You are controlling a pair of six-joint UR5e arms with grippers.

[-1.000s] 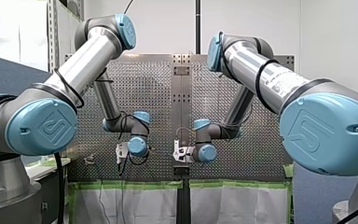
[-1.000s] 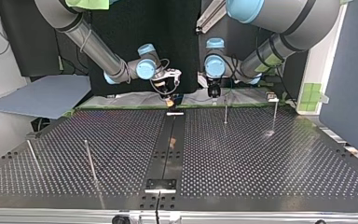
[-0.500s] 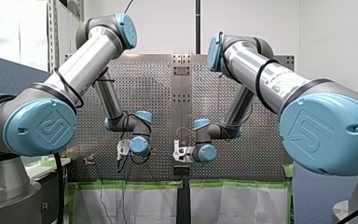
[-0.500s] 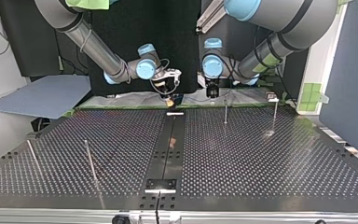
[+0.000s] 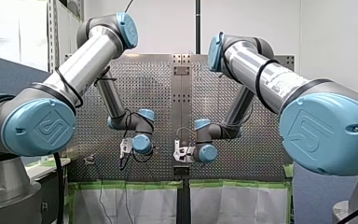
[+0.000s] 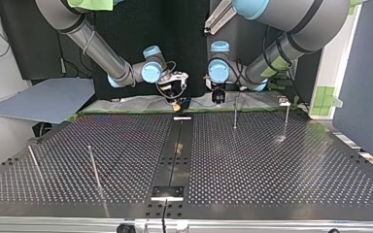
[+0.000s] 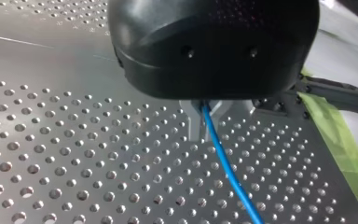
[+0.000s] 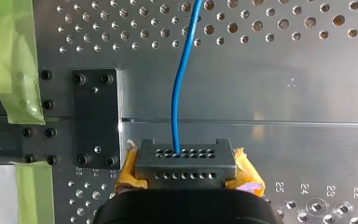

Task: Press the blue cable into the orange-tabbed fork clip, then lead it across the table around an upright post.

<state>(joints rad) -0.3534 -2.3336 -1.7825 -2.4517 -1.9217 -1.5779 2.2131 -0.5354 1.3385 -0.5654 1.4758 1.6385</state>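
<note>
The blue cable (image 7: 223, 158) comes out from between the metal fingers of my left gripper (image 7: 205, 112), which is shut on it just above the perforated table. In the right wrist view the blue cable (image 8: 177, 93) runs ahead from a grey drilled block (image 8: 186, 161). My right gripper (image 8: 186, 165) is shut on that block with its yellow pads (image 8: 247, 170). In the top view my right gripper (image 6: 177, 99) and my left gripper (image 6: 218, 98) hang close together over the table's far edge. I cannot make out the orange-tabbed clip.
Two upright posts (image 6: 235, 116) (image 6: 286, 119) stand at the top view's far right, and two more posts (image 6: 93, 165) (image 6: 34, 162) lean at the near left. A black strip (image 6: 175, 160) runs down the table's middle. Green tape (image 8: 16, 56) lines the edge.
My left arm has shifted towards the table's middle, closer to my right gripper, and its fingers have shut on the blue cable. My right arm has stayed still.
</note>
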